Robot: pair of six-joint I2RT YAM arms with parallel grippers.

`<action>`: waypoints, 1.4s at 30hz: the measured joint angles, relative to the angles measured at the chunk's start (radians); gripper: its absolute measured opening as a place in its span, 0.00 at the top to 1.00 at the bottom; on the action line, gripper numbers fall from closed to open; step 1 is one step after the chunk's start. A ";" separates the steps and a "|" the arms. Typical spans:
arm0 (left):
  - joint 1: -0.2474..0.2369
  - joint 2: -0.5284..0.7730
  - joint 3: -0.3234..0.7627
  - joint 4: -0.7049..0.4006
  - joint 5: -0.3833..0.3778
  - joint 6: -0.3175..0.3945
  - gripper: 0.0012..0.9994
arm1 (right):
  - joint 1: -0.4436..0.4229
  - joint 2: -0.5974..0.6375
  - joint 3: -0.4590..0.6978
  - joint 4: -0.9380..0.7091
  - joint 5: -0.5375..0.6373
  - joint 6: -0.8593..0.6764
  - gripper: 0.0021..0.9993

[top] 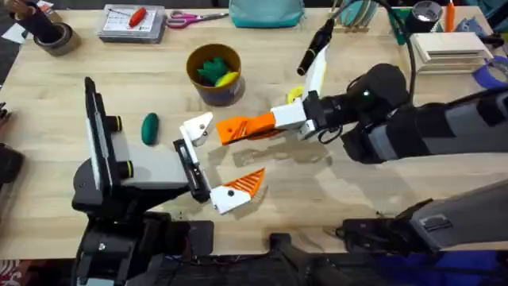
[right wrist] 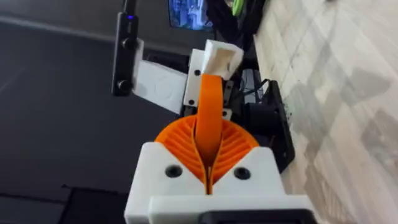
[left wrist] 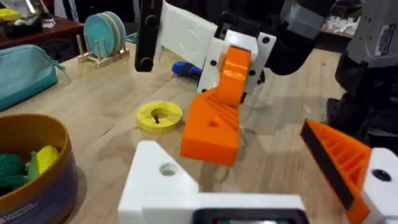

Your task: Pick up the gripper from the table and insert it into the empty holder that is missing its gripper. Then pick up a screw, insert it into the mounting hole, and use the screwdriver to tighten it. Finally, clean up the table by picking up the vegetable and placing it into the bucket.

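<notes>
The right gripper (top: 262,125) pinches the small orange plastic wedge (top: 235,129), its tip seemingly touching the plain white plastic holder (top: 197,127) on the left gripper. The left gripper (top: 214,163) is wide open, holding nothing. The dark green oval toy (top: 150,128) lies left of the holder.

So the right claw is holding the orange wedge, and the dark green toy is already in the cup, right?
Not quite. The right claw does hold the orange wedge, but the overhead view shows the dark green toy lying on the table, outside the cup.

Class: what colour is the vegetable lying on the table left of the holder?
Dark green vegetable, clearest overhead.
</notes>
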 joint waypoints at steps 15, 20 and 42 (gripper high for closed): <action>0.000 0.000 0.000 0.000 0.000 0.000 0.01 | 0.022 0.038 0.019 -0.012 0.000 0.015 0.99; 0.000 0.000 0.000 0.000 0.000 0.000 0.01 | 0.025 0.041 0.019 -0.013 0.000 0.015 0.99; 0.000 0.000 0.000 0.000 0.000 0.000 0.01 | 0.028 0.041 0.020 -0.003 0.012 0.042 0.99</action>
